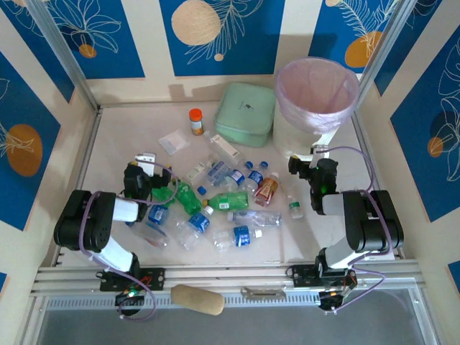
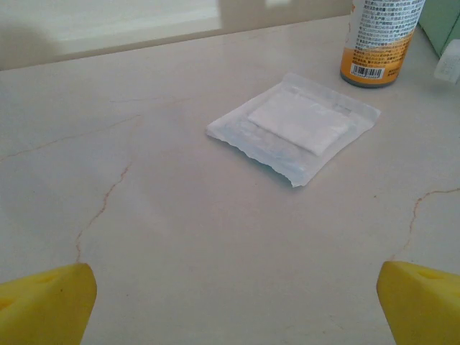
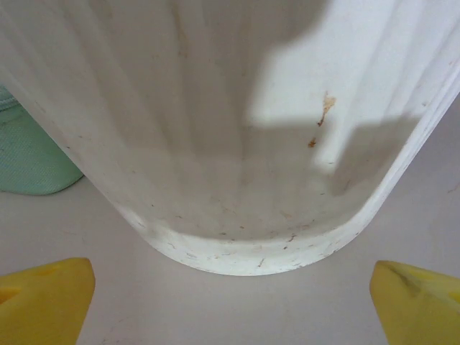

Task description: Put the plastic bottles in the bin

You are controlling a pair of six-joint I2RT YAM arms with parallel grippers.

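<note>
As I judge it, the job has not begun. All the plastic bottles [image 1: 215, 205] lie in a loose heap on the table [image 1: 115, 136], in the middle between the two arms, and I see none inside the bin [image 1: 286, 97]. So every bottle remains to be picked up and carried over.

The bin stands upright at the far right corner, mouth facing up, with its pink liner folded over the rim. It is well apart from the heap and just beyond the right arm.

The bottles seem to lie on their sides, pointing every which way. The green bottle [image 1: 188, 198] runs on a slant, one end toward the left arm. The orange-red bottle [image 1: 267, 188] has its cap turned toward the far side. A clear bottle with a blue label [image 1: 241, 236] lies roughly left to right at the near edge of the heap. A small clear bottle [image 1: 295, 208] sits apart, closest to the right arm.

The left gripper [image 2: 230, 309] is spread wide and holds nothing; it faces a flat plastic bag [image 2: 295, 129] and an orange jar [image 2: 377, 43], with the heap beside it. The right gripper [image 3: 230, 302] is also spread wide and empty, facing the ribbed wall of the bin [image 3: 237, 144].
</note>
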